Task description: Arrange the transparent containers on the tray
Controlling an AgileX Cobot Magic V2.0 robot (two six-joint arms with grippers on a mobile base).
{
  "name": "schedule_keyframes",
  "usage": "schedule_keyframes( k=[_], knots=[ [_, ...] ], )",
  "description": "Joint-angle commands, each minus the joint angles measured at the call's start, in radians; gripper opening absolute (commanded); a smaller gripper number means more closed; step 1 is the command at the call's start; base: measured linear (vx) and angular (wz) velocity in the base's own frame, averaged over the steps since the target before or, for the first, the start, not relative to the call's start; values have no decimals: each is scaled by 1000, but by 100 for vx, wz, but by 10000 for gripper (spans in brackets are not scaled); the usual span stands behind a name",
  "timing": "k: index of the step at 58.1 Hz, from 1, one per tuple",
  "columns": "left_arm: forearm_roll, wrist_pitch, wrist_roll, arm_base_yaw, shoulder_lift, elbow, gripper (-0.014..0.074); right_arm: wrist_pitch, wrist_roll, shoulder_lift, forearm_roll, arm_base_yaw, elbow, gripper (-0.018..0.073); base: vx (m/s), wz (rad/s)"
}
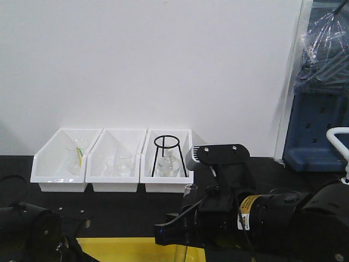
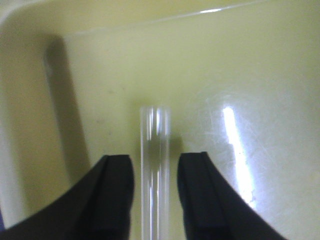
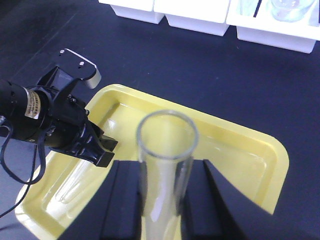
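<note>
The yellow tray (image 3: pixel 240 150) lies on the black table, and its edge shows at the bottom of the front view (image 1: pixel 125 248). My right gripper (image 3: pixel 166 167) is shut on a clear test tube (image 3: pixel 162 195), holding it above the tray with its open rim pointing up. The same tube's rim (image 1: pixel 189 188) shows in the front view. My left gripper (image 2: pixel 155 156) is open low inside the tray (image 2: pixel 250 60). A second test tube (image 2: pixel 155 165) lies on the tray floor between its fingers, with a gap on each side. It lies near the tray's left end (image 3: pixel 70 181).
Three white bins (image 1: pixel 117 164) stand in a row against the back wall, holding beakers, a flask and a black ring stand (image 1: pixel 166 153). A blue plastic unit (image 1: pixel 316 125) is at the far right. My two arms are close together over the tray.
</note>
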Motion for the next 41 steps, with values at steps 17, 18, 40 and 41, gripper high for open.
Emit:
schedule_keyframes(
  k=[17, 18, 40, 41],
  knots=[
    [128, -13, -13, 1, -122, -28, 517, -9, 32, 41, 17, -48, -36, -11, 0, 0],
    [129, -13, -13, 1, -137, -28, 517, -4, 32, 48, 26, -57, -36, -11, 0, 0],
    [126, -162, -40, 1, -369, -28, 517, 241, -327, 232, 392, -236, -165, -11, 0, 0],
    [126, -163, -40, 1, -373, -28, 517, 248, -342, 239, 410, -237, -175, -11, 0, 0]
  ],
)
